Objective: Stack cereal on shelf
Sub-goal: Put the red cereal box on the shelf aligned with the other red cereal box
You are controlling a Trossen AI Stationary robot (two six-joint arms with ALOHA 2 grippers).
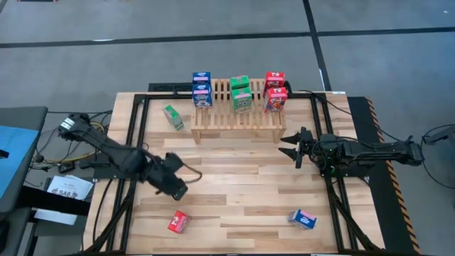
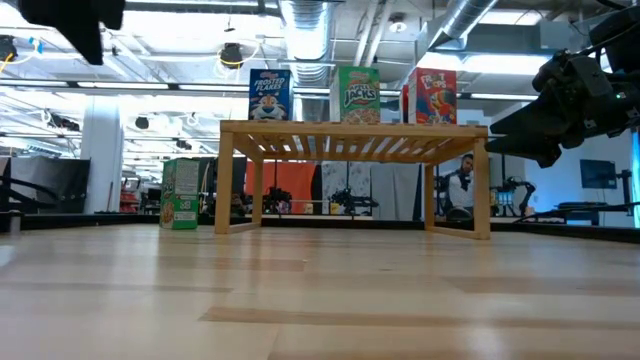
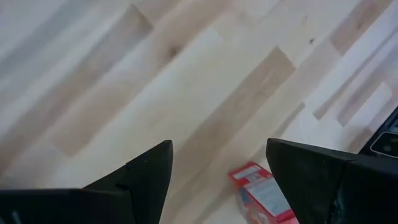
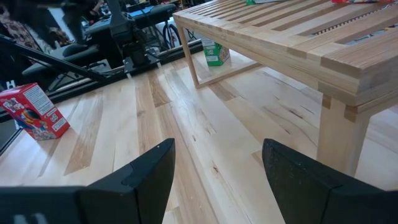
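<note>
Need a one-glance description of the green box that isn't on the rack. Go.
Start at the slatted wooden shelf at the far side of the table. Just off its left end, down on the tabletop beside the leg, sits a lone green cereal box. The other green boxes stand on top of the shelf; this one alone is on the table, turned askew.

Bright, even overhead light — ceiling fixtures [image 2: 232,52] glare white in the low view. The plank tabletop [image 3: 205,93] ahead of the left gripper [image 3: 217,177] is motion-blurred; its fingers [image 3: 143,177] are soft — shadows faint
</note>
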